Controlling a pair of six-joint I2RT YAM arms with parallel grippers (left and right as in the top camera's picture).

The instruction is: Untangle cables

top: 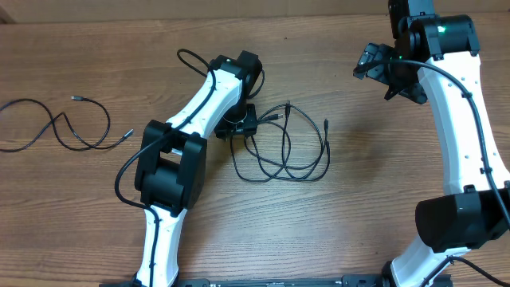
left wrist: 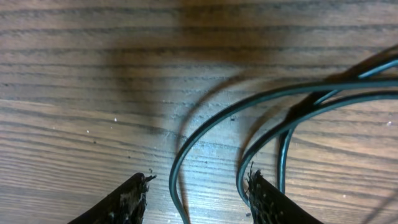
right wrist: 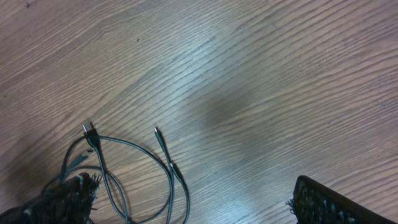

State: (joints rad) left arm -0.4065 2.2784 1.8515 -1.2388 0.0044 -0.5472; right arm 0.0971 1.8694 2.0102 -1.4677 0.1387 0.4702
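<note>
My left gripper stands part-open over the cables, one strand between the fingers and a second just beside one fingertip. Catching both would drag the tangle tighter, I judge. My right gripper hangs wide open and empty, the tangle near one finger.

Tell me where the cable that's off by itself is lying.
Overhead view: the lone cable lies at the table's far left, loosely looped. It is well apart from the tangled cables at centre and left of the left arm.
</note>
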